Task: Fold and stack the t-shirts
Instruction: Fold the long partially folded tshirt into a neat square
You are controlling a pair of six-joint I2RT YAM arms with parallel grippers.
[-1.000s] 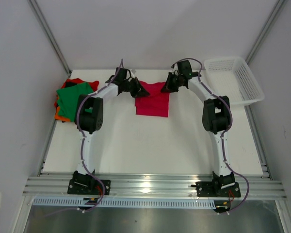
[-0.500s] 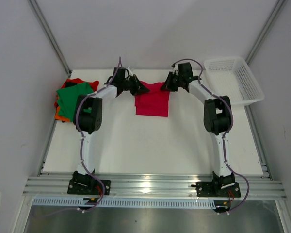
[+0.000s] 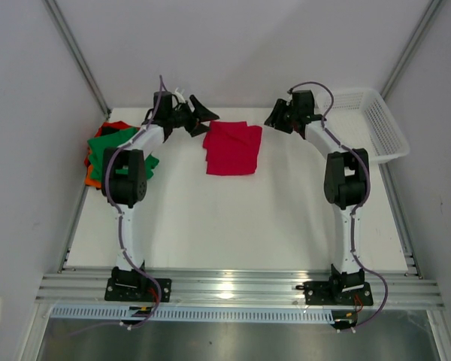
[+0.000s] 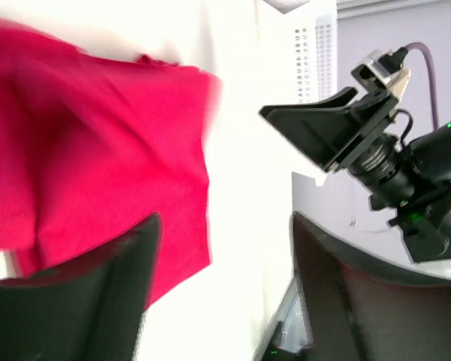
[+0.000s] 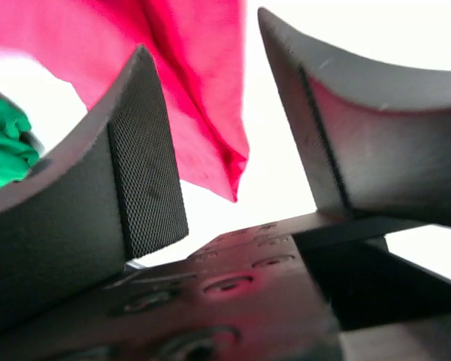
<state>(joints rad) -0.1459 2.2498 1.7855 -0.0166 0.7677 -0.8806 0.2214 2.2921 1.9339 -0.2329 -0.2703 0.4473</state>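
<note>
White table [image 3: 210, 218] bears one crimson t-shirt [image 3: 231, 148]; left hand [image 3: 204, 120] and right hand [image 3: 274, 122] gape empty.

The overhead camera is looking down from behind at the whole table [image 3: 233, 218], while both wrist cameras are viewing the crimson t-shirt [image 3: 231, 148] closely.

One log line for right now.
left gripper open | right gripper open | red shirt folded, lying free | shirt pile at left
</note>
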